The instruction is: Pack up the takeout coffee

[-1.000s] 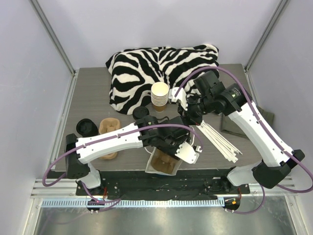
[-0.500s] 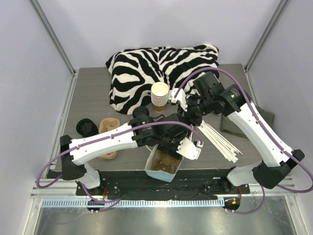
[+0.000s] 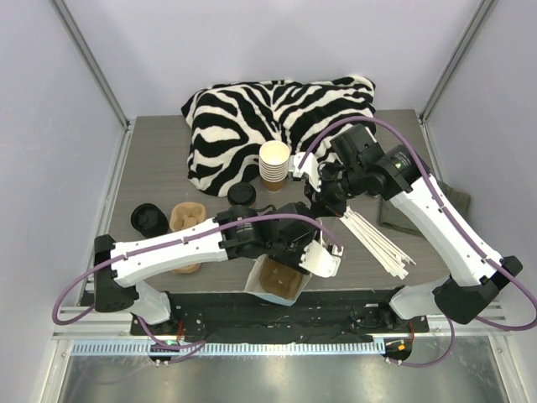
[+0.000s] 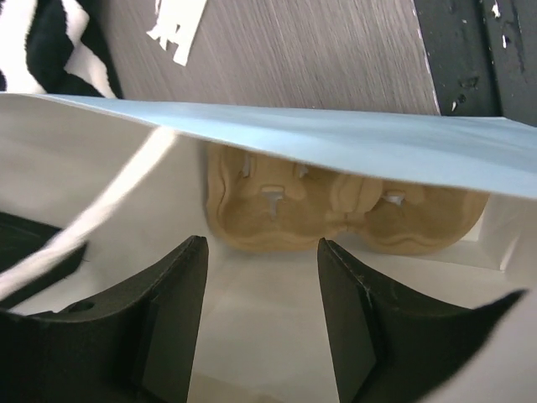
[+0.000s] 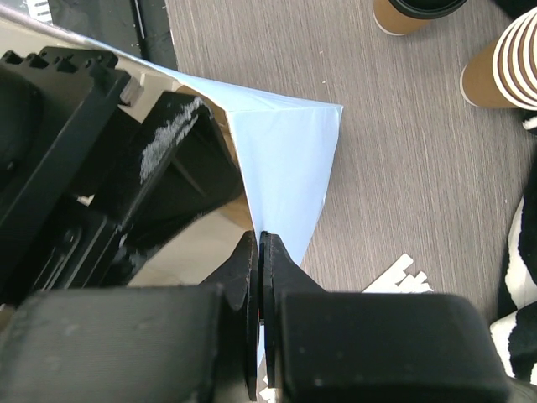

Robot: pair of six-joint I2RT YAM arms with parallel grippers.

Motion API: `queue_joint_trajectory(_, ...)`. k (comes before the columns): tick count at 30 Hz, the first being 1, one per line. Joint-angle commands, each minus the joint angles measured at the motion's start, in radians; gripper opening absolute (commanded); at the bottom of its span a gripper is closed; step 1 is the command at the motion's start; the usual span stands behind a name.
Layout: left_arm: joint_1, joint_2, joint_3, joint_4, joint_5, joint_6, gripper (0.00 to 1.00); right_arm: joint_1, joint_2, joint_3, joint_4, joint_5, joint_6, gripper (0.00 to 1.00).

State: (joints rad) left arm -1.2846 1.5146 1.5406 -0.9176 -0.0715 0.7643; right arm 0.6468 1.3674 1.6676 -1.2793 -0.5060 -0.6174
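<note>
The takeout coffee, a tan cup with a black lid, stands on the table left of the cup stack; it also shows at the top of the right wrist view. A white paper bag sits at the table's near edge with a tan pulp cup carrier lying in its bottom. My left gripper reaches into the bag's mouth; its jaws stand open with nothing between them. My right gripper is shut on the bag's rim, holding it up.
A stack of lidless tan cups stands by a zebra-striped cloth. A second pulp carrier and a black-lidded item lie at the left. White sticks lie at the right, with a dark cloth beyond.
My left arm has swung its elbow leftward while the gripper stays in the bag's mouth, and the bag has shifted slightly. The right gripper keeps its pinch on the rim.
</note>
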Motion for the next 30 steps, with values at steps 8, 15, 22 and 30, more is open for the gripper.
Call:
queue_joint_trajectory(8,-0.021,-0.051,-0.040,0.132,-0.074,-0.095,0.68,0.013,-0.054,-0.020,0.057,0.032,0.028,0.01)
queue_joint_trajectory(15,-0.021,-0.083,-0.071,0.230,-0.166,-0.137,0.69,0.020,-0.079,-0.038,0.072,0.038,0.019,0.01)
queue_joint_trajectory(22,-0.021,-0.122,-0.031,0.243,-0.145,-0.112,0.79,0.025,-0.080,-0.063,0.080,0.070,0.016,0.01)
queue_joint_trajectory(30,-0.022,-0.220,-0.079,0.260,0.033,-0.092,0.79,0.025,-0.091,-0.081,0.097,0.093,0.024,0.01)
